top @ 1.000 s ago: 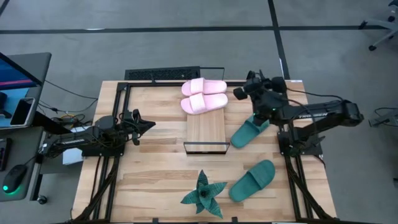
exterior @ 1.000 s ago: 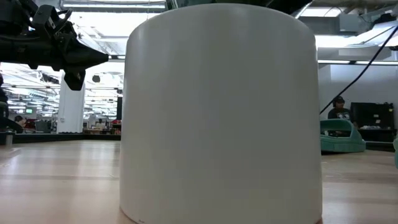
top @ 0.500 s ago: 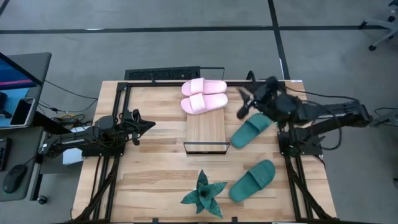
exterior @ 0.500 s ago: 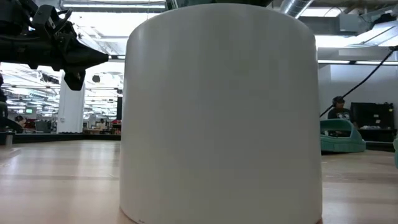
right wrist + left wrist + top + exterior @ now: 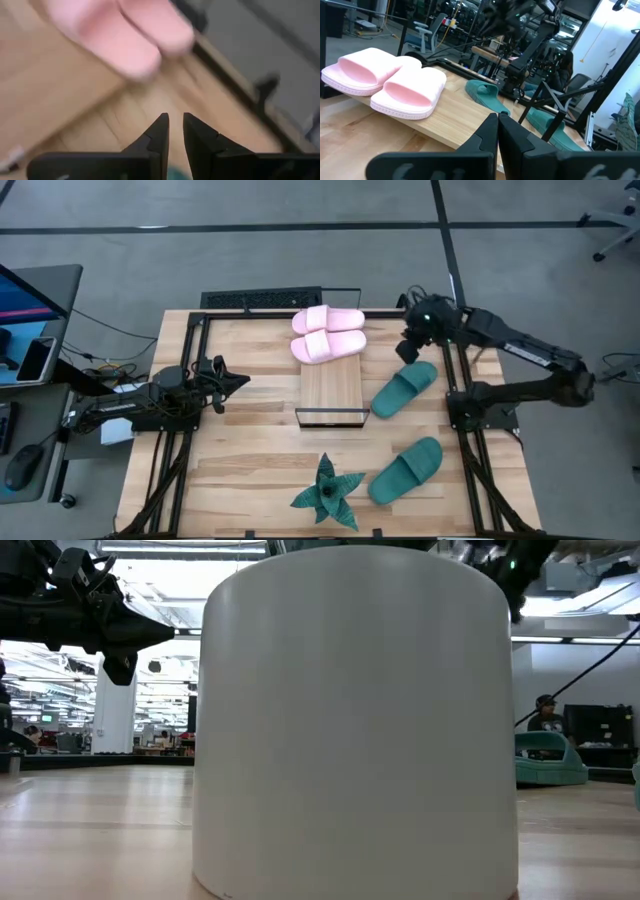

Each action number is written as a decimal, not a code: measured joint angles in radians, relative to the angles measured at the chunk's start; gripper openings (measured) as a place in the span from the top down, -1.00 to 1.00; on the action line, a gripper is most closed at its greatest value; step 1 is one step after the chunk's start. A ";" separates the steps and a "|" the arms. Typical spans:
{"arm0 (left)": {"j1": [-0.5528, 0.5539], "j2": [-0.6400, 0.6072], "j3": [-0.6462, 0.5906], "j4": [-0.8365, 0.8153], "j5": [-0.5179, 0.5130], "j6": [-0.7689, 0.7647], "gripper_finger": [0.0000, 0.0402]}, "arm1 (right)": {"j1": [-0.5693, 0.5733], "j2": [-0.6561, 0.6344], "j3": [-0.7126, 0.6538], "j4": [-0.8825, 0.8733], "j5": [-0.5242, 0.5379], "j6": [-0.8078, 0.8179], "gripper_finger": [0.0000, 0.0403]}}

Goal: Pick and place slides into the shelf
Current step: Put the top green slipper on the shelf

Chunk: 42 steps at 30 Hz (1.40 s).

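Note:
Two pale pink slides (image 5: 328,333) lie side by side on the far end of the slatted shelf (image 5: 332,392); the left wrist view shows them too (image 5: 390,82). One teal slide (image 5: 405,388) lies flat on the table right of the shelf. The other teal slide (image 5: 405,470) lies near the right front. My right gripper (image 5: 410,348) hovers above the far right of the table, just beyond the first teal slide. It is open by a narrow gap (image 5: 175,122) and holds nothing. My left gripper (image 5: 238,380) waits shut at the table's left side (image 5: 497,120).
A spiky green plant (image 5: 328,492) stands near the front edge, left of the nearer teal slide. A large white object (image 5: 355,720) fills the low view. The shelf's near half is bare wood. A keyboard (image 5: 262,300) lies past the far edge.
My right gripper has come down toward the far end of the teal slide beside the shelf. It swung left toward the pink slides, then back toward the far right corner, turning as it went. That teal slide has stayed on the table.

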<state>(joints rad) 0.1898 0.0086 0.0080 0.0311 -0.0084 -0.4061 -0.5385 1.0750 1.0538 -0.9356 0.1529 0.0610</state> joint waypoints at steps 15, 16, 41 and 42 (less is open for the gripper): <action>0.000 0.000 0.000 0.000 0.000 0.000 1.00 | -0.253 0.163 -0.007 -0.169 -0.080 -0.002 0.75; 0.000 0.000 0.000 0.000 0.001 0.000 1.00 | -0.265 0.163 -0.016 -0.179 -0.120 -0.020 0.75; 0.000 0.000 0.000 0.000 0.001 0.000 1.00 | -0.360 0.237 -0.223 -0.174 -0.200 -0.144 0.80; 0.000 0.000 0.000 0.000 0.001 0.000 1.00 | -0.360 0.248 -0.223 -0.174 -0.199 -0.141 0.81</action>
<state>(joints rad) 0.1898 0.0084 0.0078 0.0312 -0.0078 -0.4057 -0.8987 1.3228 0.8307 -1.1096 -0.0459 -0.0801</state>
